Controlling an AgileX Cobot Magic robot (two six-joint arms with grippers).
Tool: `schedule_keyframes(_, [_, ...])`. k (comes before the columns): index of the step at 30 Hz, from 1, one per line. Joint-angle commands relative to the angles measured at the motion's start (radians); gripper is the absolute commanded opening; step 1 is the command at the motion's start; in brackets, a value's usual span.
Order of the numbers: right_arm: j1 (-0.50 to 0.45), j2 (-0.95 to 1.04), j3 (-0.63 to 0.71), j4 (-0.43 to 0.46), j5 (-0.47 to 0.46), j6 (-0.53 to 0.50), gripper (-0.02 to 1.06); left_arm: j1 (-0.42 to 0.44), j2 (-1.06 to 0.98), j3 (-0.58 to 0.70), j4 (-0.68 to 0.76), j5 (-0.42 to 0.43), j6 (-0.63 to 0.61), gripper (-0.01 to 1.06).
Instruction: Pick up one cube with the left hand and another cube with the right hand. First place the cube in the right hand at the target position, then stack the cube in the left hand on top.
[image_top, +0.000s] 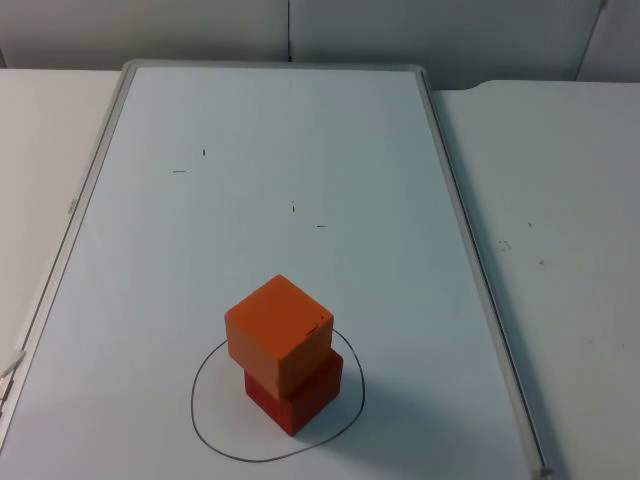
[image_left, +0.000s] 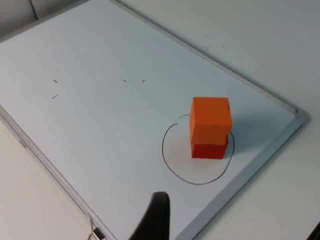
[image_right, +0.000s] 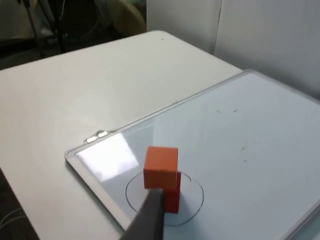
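We see the orange cube (image_top: 277, 332) sitting on top of the red cube (image_top: 296, 392), both inside the drawn circle (image_top: 205, 385) on the whiteboard (image_top: 270, 180) that lies on the bench (image_top: 560, 200). The orange cube is turned a bit against the red one and overhangs slightly toward the left arm's side. The stack looks done, so we judge the task finished or nearly so. From the left wrist view the stack (image_left: 210, 127) lies ahead of the left hand, well apart from its fingertip (image_left: 156, 215); from the right wrist view the stack (image_right: 162, 176) lies just past that fingertip (image_right: 150, 215). Both hands are empty and the left is part open; we cannot tell whether the right is open or closed. The whiteboard frame edge (image_top: 470, 250) runs near the circle; open board all round otherwise.
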Motion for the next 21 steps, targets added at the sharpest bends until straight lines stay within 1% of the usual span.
schedule_keyframes(1, [-0.001,-0.019,0.004,0.003,0.049,0.022,0.86,-0.008,-0.046,0.002,0.004,0.017,-0.029,0.83])
schedule_keyframes(4, [-0.001,-0.032,0.006,0.003,0.085,0.037,0.86,-0.008,-0.083,0.006,0.004,0.019,-0.037,0.83])
schedule_keyframes(6, [-0.001,-0.046,0.006,-0.001,0.12,0.037,0.86,-0.008,-0.119,0.038,0.017,0.019,-0.053,0.83])
schedule_keyframes(7, [-0.001,-0.046,0.006,-0.001,0.12,0.037,0.86,-0.008,-0.119,0.038,0.017,0.019,-0.053,0.83])
schedule_keyframes(11, [-0.001,-0.091,0.006,-0.017,0.157,0.037,0.86,-0.008,-0.171,0.137,0.023,0.014,-0.087,0.83])
schedule_keyframes(13, [-0.001,-0.099,0.006,-0.021,0.165,0.037,0.86,-0.008,-0.178,0.137,0.023,0.014,-0.087,0.83])
schedule_keyframes(17, [-0.001,-0.165,0.006,-0.055,0.226,0.048,0.86,-0.008,-0.188,0.137,0.027,0.014,-0.071,0.83])
schedule_keyframes(18, [-0.001,-0.183,0.006,-0.063,0.231,0.063,0.86,-0.008,-0.188,0.137,0.018,0.014,-0.056,0.83])
schedule_keyframes(21, [-0.001,-0.24,0.006,-0.084,0.237,0.065,0.86,-0.008,-0.188,0.137,0.011,0.014,-0.029,0.83])
